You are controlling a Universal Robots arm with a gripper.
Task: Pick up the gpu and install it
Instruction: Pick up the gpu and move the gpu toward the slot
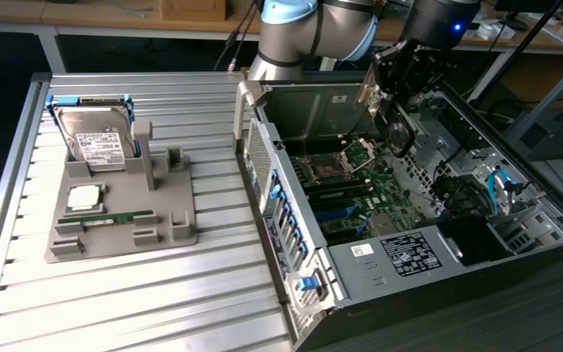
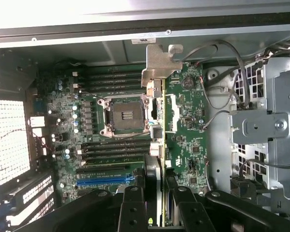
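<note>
The gpu hangs edge-down from my gripper inside the open computer case, above the green motherboard. In the wrist view the gpu appears edge-on, a thin card with its silver end bracket at the far end, over the board beside the CPU socket. Both black fingers press on the card's two faces near the camera. The gripper is shut on the card. I cannot tell whether the card's lower edge touches a slot.
On the slatted metal table at the exterior view's left stands a grey fixture holding a silver hard drive, a CPU chip and a green memory stick. The case's drive cage and loose cables lie beside the card.
</note>
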